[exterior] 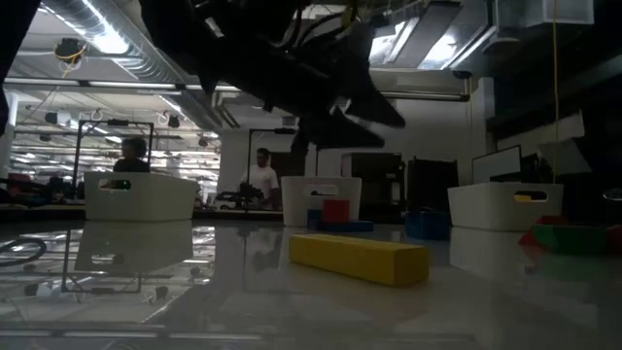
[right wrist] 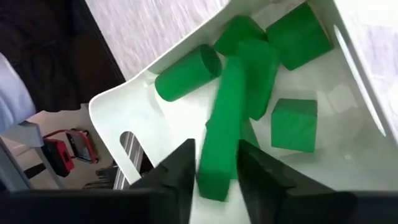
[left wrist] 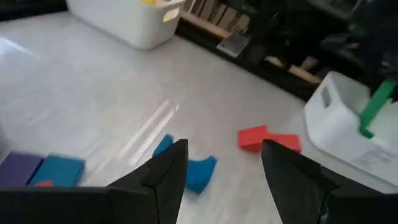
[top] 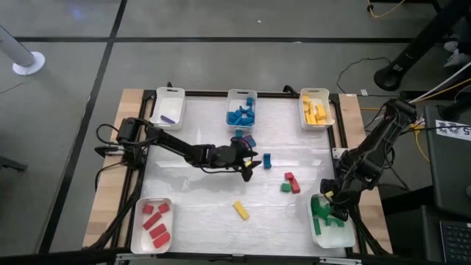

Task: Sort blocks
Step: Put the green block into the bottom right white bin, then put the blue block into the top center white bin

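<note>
Green bar (right wrist: 225, 124) sits between the right pincer's (right wrist: 214, 171) narrowly parted fingers above the green tray (top: 340, 234). We see the left pincer (left wrist: 221, 163) half open and empty over loose blocks (top: 290, 182) beyond that tray; sorting roughly two-thirds done.

Four cameras cover one scene. The high view looks straight down on the whole counter (top: 199, 213) from well above. The low view sits at counter height, facing level across it toward the room behind, with a yellow block (exterior: 358, 259) close in front; the same block (top: 241, 210) appears from overhead. The left wrist camera looks forward past its own fingers (left wrist: 169, 177). The right wrist camera peers closely into a white tray (right wrist: 155, 137) of green blocks (right wrist: 293, 124).
</note>
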{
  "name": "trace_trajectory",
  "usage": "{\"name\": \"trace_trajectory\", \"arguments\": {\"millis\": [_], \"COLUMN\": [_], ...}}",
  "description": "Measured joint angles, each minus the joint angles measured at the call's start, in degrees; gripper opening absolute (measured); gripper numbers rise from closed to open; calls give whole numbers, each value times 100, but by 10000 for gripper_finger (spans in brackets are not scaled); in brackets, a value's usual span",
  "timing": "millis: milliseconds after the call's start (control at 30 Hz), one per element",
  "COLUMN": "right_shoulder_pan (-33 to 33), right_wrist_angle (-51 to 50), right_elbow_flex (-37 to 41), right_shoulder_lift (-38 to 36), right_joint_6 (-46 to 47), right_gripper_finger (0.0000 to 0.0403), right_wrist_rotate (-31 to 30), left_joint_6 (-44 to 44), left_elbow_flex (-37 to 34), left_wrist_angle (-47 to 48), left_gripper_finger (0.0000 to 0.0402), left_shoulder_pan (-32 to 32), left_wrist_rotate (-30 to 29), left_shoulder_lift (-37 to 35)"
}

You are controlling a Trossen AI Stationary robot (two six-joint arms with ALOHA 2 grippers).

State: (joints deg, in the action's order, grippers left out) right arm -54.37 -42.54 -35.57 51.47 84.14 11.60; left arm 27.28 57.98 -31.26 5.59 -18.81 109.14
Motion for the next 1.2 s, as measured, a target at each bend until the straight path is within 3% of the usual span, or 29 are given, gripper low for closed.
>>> {"name": "trace_trajectory", "arguments": {"millis": [267, 467, 567, 700, 833, 1033, 1200], "right_shoulder_pan": [0, 0, 0, 0, 16, 256, 688], "right_wrist_angle": [44, 286, 229, 192, 203, 187, 185], "right_elbow_flex": [0, -26, -248, -657, -1024, -1126, -1126], "right_shoulder_lift": [24, 14, 6, 4, 23, 91, 167], "right_joint_6": [7, 9, 9, -99, -514, -834, -845], "right_gripper_finger": [188, 189, 181, 173, 172, 172, 172], "right_wrist_rotate": [34, 364, 161, -669, -2078, -4733, -5840], "left_joint_6": [-348, -974, -1026, -1128, -1354, -1435, -1242], "left_elbow_flex": [398, 725, 756, 756, 756, 756, 756], "left_wrist_angle": [-185, -70, -78, -38, 321, 1931, 3777], "left_gripper_finger": [194, 194, 194, 194, 194, 194, 194], "left_shoulder_pan": [16, 85, 81, 78, 82, 61, 52], "left_wrist_rotate": [213, 254, 293, 317, 326, 323, 298], "left_shoulder_lift": [4, 4, 4, -4, -148, -851, -1604]}}
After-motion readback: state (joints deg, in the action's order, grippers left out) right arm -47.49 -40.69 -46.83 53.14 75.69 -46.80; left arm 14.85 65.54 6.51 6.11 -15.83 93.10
